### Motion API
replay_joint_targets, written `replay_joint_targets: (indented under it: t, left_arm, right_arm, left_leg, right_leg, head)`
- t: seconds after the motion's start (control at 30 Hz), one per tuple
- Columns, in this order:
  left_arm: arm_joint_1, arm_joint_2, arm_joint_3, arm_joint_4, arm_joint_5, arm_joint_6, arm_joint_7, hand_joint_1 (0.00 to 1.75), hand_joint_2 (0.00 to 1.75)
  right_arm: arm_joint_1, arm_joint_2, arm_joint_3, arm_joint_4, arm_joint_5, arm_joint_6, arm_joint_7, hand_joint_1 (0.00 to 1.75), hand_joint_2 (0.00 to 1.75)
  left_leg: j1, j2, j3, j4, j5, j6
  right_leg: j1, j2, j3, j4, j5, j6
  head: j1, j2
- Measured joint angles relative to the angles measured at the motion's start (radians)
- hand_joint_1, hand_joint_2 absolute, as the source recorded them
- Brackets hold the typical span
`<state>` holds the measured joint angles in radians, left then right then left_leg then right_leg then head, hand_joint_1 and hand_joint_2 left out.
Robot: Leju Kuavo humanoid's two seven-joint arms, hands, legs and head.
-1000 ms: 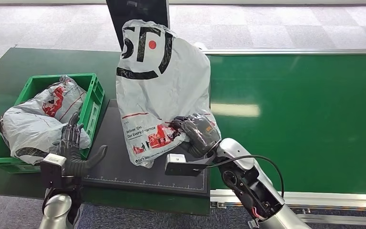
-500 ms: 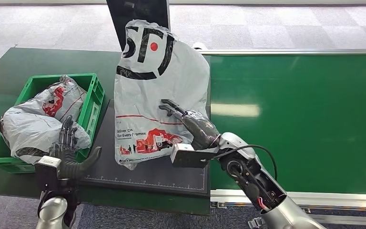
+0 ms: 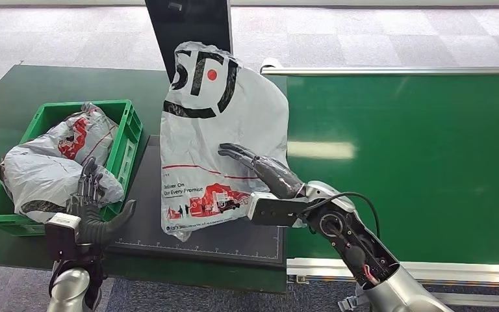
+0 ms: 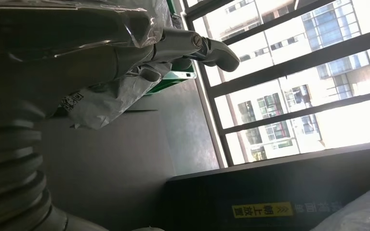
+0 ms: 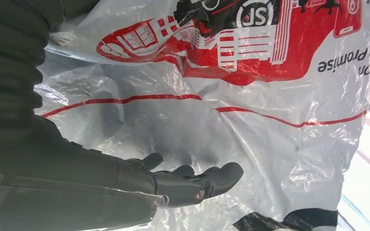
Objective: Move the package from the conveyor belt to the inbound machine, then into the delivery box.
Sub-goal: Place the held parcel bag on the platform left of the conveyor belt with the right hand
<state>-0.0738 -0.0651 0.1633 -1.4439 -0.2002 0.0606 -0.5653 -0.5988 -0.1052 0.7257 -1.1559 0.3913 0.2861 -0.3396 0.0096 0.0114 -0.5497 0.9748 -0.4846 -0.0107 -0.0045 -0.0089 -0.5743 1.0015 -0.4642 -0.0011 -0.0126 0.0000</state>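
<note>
Grey courier package lying on the black scan pad of the inbound machine, upper end leaning against the dark upright panel behind. Printed face up, red artwork toward the near edge; presumably laid so for reading. Sits between the green delivery box and the green conveyor belt, right edge just over the belt's margin.

Right hand stretched flat over the package's lower right, fingers extended and apart, holding nothing. Wrist view shows the fingertips close to the plastic; contact or a thin gap, cannot tell. Reads as a release posture: bag set down, grip let go.

Left hand upright beside the near corner of the delivery box, fingers up, thumb spread toward the pad, nothing in it. Placed, by the look, to take the bag for the second leg.

Delivery box already carrying two grey bags, heaped above the rim on the near side. Little room left; new bag likely to ride high.

Judgement: first transfer done, box transfer not yet begun.
</note>
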Motion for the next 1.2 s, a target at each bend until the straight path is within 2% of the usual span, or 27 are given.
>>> replay_joint_targets:
  t: [0.17,0.3,0.43,0.6,0.73,0.9,1.2]
  left_arm:
    - [0.0,0.006,0.0,0.0,0.001,-0.002,0.0,0.0,1.75]
    - [0.001,0.017,0.0,0.0,0.001,-0.003,0.0,0.0,1.75]
    - [0.006,0.032,0.003,0.0,-0.006,-0.001,0.002,0.0,1.75]
    - [0.034,0.052,0.047,-0.005,-0.027,0.001,0.004,0.0,1.75]
    - [0.063,0.057,0.097,-0.03,-0.057,-0.009,0.0,0.0,1.75]
    - [0.107,0.054,0.158,-0.074,-0.07,-0.016,-0.002,0.0,1.75]
    - [0.166,0.026,0.221,-0.14,-0.092,-0.042,-0.006,0.0,1.75]
  right_arm:
    - [-0.001,-0.008,0.0,0.013,-0.099,0.027,0.005,0.0,1.75]
    - [0.008,-0.029,-0.038,0.017,-0.259,0.053,0.022,0.0,1.75]
    - [0.063,-0.072,-0.13,-0.005,-0.441,0.076,0.002,0.0,1.75]
    - [0.202,-0.106,-0.324,-0.107,-0.51,0.025,-0.048,0.0,1.75]
    - [0.345,-0.085,-0.496,-0.21,-0.497,0.021,-0.053,0.0,1.75]
    - [0.478,-0.039,-0.643,-0.29,-0.484,0.021,-0.066,0.0,1.75]
    - [0.595,0.049,-0.816,-0.399,-0.48,0.039,-0.07,0.0,1.75]
  left_leg:
    - [0.0,0.0,0.0,0.0,0.0,0.0]
    - [0.0,0.0,0.0,0.0,0.0,0.0]
    - [0.0,-0.002,0.0,0.0,0.0,0.0]
    - [0.0,-0.001,-0.001,0.0,-0.001,0.0]
    - [0.0,-0.002,-0.001,0.0,-0.002,-0.001]
    - [0.0,-0.001,-0.001,-0.001,-0.002,-0.001]
    - [0.0,-0.001,-0.001,0.0,-0.002,-0.001]
  right_leg:
    - [0.0,0.0,0.0,0.0,0.0,0.0]
    - [0.0,0.0,0.0,0.0,0.0,0.0]
    - [0.0,-0.001,0.0,0.0,0.0,0.0]
    - [0.0,-0.001,0.0,0.0,-0.001,0.0]
    - [0.0,-0.001,-0.001,0.0,-0.001,0.0]
    - [0.001,0.0,-0.001,0.0,-0.001,0.0]
    - [0.0,0.0,-0.001,0.0,-0.002,0.0]
  head:
    - [0.0,0.0]
    - [0.0,0.0]
    - [0.0,0.0]
    - [0.0,0.0]
    - [0.0,0.0]
    - [0.0,0.0]
    - [0.0,0.0]
